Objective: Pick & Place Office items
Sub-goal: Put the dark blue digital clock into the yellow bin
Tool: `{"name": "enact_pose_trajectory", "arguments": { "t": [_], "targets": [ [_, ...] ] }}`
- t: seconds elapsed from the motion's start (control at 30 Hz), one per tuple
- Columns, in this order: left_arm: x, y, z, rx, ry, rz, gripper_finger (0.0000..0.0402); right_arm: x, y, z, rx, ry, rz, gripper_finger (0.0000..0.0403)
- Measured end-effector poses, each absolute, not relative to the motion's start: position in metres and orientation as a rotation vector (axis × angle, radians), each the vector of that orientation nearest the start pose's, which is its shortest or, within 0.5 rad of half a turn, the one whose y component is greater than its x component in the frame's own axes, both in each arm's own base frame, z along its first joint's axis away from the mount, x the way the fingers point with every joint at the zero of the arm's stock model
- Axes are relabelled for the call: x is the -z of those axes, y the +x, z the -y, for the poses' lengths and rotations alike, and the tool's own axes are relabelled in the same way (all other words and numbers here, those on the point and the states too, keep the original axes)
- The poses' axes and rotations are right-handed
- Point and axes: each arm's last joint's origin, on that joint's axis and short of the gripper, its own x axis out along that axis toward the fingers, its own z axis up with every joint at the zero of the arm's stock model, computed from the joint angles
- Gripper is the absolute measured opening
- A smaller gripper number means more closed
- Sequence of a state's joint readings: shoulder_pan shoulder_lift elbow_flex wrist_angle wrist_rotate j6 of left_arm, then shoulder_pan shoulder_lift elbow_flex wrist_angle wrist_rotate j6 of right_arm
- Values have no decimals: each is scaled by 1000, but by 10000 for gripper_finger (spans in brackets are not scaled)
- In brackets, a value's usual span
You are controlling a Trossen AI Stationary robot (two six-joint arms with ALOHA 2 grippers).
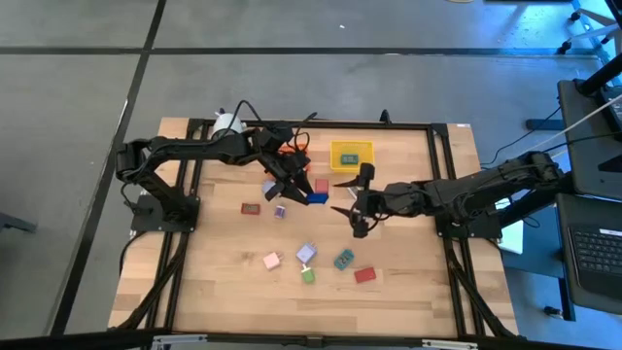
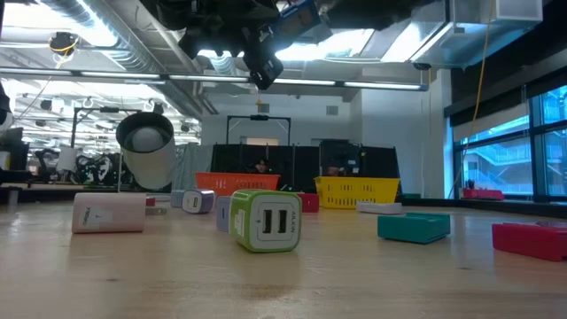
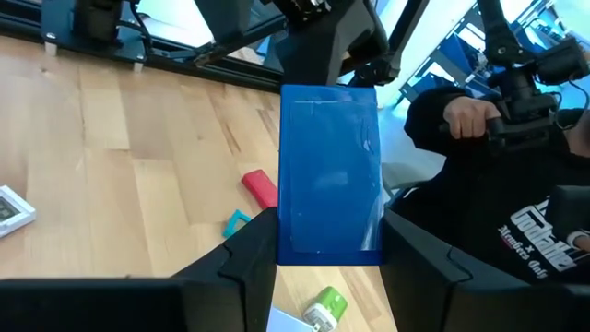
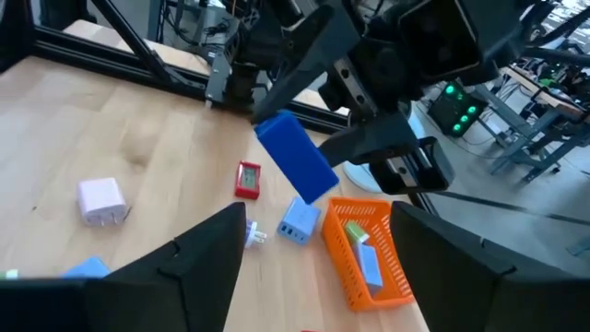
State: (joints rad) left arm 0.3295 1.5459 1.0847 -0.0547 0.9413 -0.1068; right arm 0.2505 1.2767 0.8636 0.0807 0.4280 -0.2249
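Your left gripper has its jaws clamped on the blue block, carried clear above the surface near the orange bin. Your right gripper waits close by, jaws spread and empty. A handover is under way, I judge. Next, close the right gripper on the block before releasing the left; other blocks remain scattered.

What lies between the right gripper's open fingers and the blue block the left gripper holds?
Nothing: in the high view, bare table separates the right gripper from the blue block in the left gripper.
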Motion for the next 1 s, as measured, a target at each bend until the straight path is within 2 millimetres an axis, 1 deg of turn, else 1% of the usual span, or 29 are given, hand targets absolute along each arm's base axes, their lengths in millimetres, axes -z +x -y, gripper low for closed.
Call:
{"name": "enact_pose_trajectory", "arguments": {
  "t": [0.1,0.27,0.4,0.67,0.8,0.9,1.0],
  "targets": [
    [-270,323,-85,579,-413,-455,157,-282,275,-58,131,-327,-331,270],
    [-268,325,-85,577,-417,-460,153,-280,282,-60,116,-317,-307,270],
    [-267,326,-85,578,-416,-459,153,-273,287,-62,111,-325,-332,270],
    [-267,326,-84,583,-415,-459,153,-280,300,-66,68,-322,-319,270],
    [-267,326,-84,585,-416,-459,153,-277,303,-67,63,-324,-328,269],
    [-267,326,-84,589,-412,-457,153,-277,303,-67,72,-317,-328,256],
    [-267,326,-84,597,-415,-456,153,-277,303,-67,73,-312,-327,233]
  ]
}}
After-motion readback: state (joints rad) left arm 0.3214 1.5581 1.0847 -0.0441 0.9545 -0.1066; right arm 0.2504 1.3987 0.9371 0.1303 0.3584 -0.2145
